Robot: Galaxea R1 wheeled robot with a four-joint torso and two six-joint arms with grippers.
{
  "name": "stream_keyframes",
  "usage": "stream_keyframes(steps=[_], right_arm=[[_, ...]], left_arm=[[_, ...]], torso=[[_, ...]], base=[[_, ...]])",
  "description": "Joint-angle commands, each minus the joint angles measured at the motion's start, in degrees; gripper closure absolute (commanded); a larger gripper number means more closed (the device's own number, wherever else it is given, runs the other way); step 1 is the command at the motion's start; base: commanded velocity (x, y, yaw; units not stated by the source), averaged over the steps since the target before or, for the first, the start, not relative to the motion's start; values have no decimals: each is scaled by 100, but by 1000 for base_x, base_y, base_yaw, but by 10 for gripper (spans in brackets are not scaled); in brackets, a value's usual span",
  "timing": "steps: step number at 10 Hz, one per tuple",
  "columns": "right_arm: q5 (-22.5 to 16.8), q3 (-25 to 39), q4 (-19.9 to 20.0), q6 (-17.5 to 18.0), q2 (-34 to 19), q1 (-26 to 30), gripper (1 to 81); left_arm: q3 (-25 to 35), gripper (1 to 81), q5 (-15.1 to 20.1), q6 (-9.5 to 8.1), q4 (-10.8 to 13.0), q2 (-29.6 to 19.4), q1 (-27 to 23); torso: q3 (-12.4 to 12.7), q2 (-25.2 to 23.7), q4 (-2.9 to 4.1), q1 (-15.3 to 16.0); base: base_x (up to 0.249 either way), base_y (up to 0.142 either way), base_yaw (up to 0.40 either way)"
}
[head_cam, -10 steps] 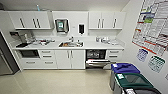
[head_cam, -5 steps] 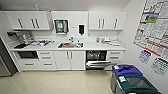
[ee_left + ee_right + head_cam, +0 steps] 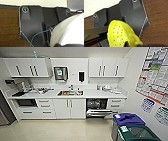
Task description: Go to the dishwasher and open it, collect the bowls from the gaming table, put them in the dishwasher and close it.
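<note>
Bowls loom large at both wrists: a white bowl [image 3: 70, 32] close by the left wrist camera and a yellow bowl [image 3: 120, 36], speckled with small dots, by the right one. Whether the left gripper or the right gripper is clamped on its bowl I cannot tell.

Both bowls look rigid and light. The white one seems glossy, so I judge it slippery and likely to chip if knocked. The yellow one looks like plastic and more forgiving. The rim is the sensible place to pinch either, with one pad inside the wall and one outside.

Across the room the dishwasher [image 3: 99, 108] sits under the counter [image 3: 95, 94], to the right of the sink [image 3: 70, 93]. Its steel door [image 3: 99, 113] is dropped open and a dark rack shows inside. A purple-lidded bin [image 3: 128, 119] and a green bin [image 3: 137, 133] stand near the right wall, between the robot and the open door.

Compared with a second ago the whole kitchen has shifted only slightly in the head view, which is the camera moving. The door is down just as before.
</note>
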Motion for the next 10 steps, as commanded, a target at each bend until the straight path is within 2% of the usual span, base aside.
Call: stream_keyframes(steps=[1,10], right_arm=[[-338,13,-77,-26,-68,202,811],[-338,-4,-68,-18,-50,202,811]], left_arm=[[5,811,159,34,68,-43,-188],[5,811,168,34,68,-43,-188]], torso=[[0,0,0,0],[0,-2,0,-2]], base=[[109,0,0],[104,0,0]])
